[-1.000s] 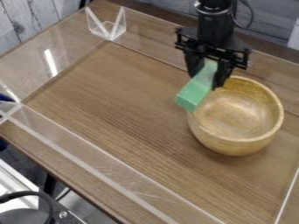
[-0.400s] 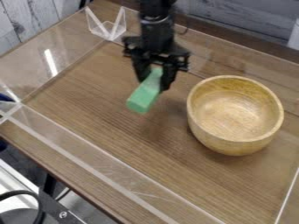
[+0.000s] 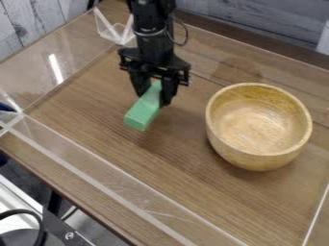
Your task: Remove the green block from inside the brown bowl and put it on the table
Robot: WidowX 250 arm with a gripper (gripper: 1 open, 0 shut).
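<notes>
- We see the pincer (image 3: 156, 86) pointing straight down over the table (image 3: 90, 115), its jaws clamped on the upper end of the green block (image 3: 145, 110).
- We note the green block hangs tilted, its lower end slanting toward the table's near-left side; it is close to the wood, but we cannot tell whether it touches.
- The black arm rises from the pincer toward the table's far edge.
- The block is outside the brown bowl (image 3: 261, 126), to the bowl's left and clear of its rim.
- We record the brown bowl upright near the table's right edge, nothing inside it.
- Low clear acrylic walls (image 3: 77, 154) run along the table's edges; a folded clear piece (image 3: 115, 27) stands near the far-left corner.
</notes>
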